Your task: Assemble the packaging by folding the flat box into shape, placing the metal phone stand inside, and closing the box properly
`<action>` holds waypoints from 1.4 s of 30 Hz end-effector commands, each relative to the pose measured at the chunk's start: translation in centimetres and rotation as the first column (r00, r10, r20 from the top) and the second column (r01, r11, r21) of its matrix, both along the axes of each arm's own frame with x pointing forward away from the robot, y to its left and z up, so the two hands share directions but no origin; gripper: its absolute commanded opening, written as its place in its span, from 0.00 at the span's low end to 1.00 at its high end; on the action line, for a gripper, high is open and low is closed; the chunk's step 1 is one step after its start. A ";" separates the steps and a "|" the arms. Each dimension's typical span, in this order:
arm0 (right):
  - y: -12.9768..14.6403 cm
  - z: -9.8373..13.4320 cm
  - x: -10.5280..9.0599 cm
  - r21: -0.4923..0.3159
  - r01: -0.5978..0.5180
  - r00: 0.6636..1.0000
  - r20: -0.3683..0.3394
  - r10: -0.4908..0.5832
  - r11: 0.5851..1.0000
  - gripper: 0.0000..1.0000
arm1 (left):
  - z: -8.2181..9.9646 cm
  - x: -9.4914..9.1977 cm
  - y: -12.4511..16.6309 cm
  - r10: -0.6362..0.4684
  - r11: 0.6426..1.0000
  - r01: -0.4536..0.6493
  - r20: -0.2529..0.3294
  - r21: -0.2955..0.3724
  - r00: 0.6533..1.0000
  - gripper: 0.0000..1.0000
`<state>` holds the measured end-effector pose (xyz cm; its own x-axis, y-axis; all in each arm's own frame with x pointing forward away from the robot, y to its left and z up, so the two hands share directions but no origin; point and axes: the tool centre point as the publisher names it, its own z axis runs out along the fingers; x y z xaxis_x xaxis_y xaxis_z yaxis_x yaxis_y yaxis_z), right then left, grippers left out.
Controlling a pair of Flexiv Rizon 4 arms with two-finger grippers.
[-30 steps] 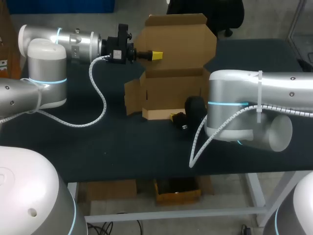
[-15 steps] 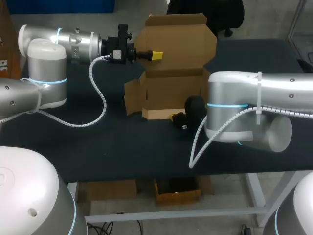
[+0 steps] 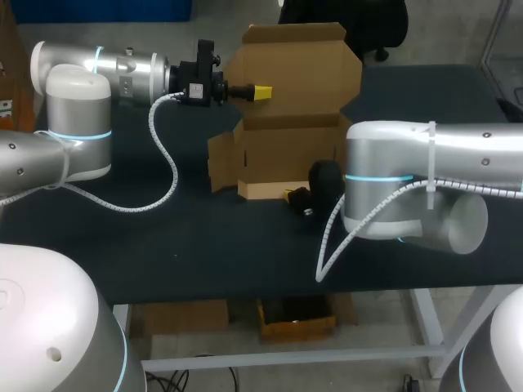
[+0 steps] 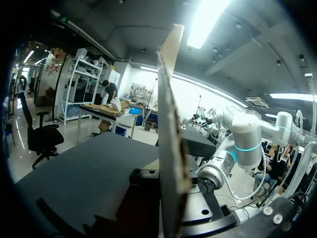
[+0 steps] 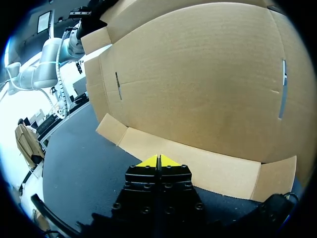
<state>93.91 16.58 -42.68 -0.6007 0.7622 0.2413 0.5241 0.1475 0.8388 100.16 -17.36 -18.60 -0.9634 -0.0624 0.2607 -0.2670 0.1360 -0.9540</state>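
nearest you, the dark matte table (image 3: 204,253) carries your silver right arm (image 3: 392,188), its elbow low over the near half; its right gripper (image 5: 158,161) has the two yellow tips pressed together with nothing between them, pointing at the pale front flap (image 5: 198,163) at the foot of the brown corrugated cardboard box (image 3: 286,147); you cannot tell whether the tips touch that flap; the box stands half folded near the table's middle, side flaps splayed, its tall lid panel (image 3: 298,69) upright at the back; furthest off, your left gripper (image 3: 260,92) pinches that lid's edge, the board running edge-on between its fingers in the left wrist view; the silver left arm (image 3: 82,114) comes in level from the far left.
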 end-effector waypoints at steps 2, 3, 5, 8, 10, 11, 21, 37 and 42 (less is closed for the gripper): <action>0.3 -0.4 0.0 -0.001 0.008 1.000 0.007 -0.008 1.000 0.00 | -0.2 -0.1 0.0 -0.006 1.000 0.006 -0.003 0.002 1.000 0.00; 0.3 -0.4 0.0 -0.001 0.008 1.000 0.007 -0.008 1.000 0.00 | -0.3 -0.2 0.0 -0.006 1.000 0.006 -0.005 0.005 1.000 0.00; 0.3 -0.4 0.0 -0.001 0.008 1.000 0.007 -0.008 1.000 0.00 | -0.5 -0.5 0.1 -0.008 1.000 0.008 -0.013 0.012 1.000 0.00; 0.3 -0.4 0.0 -0.001 0.008 1.000 0.007 -0.008 1.000 0.00 | -0.8 -1.1 0.2 -0.008 1.000 0.008 -0.018 0.017 1.000 0.00; 0.3 -0.4 0.0 -0.001 0.008 1.000 0.007 -0.008 1.000 0.00 | -1.0 -1.7 0.2 -0.010 1.000 0.011 -0.022 0.022 1.000 0.00; 0.3 -0.4 0.0 -0.001 0.008 1.000 0.007 -0.008 1.000 0.00 | -1.1 -1.9 0.2 -0.011 1.000 0.011 -0.024 0.025 1.000 0.00; 0.3 -0.4 0.0 -0.001 0.008 1.000 0.007 -0.008 1.000 0.00 | -1.6 -3.3 0.0 -0.010 1.000 0.011 -0.029 0.025 1.000 0.00; 0.3 -0.4 0.0 -0.001 0.008 1.000 0.007 -0.008 1.000 0.00 | -2.4 -4.4 -0.6 -0.018 0.999 0.019 -0.037 0.034 0.999 0.00; 0.3 -0.4 0.0 -0.001 0.008 1.000 0.007 -0.008 1.000 0.00 | -2.7 -4.7 -0.5 -0.014 0.999 0.015 -0.041 0.032 0.999 0.00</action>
<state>93.95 16.66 -42.70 -0.6003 0.7631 0.2395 0.5225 0.1474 0.8398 95.65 -17.85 -20.98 -0.9532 -0.0541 0.2973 -0.3022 0.1753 -0.9370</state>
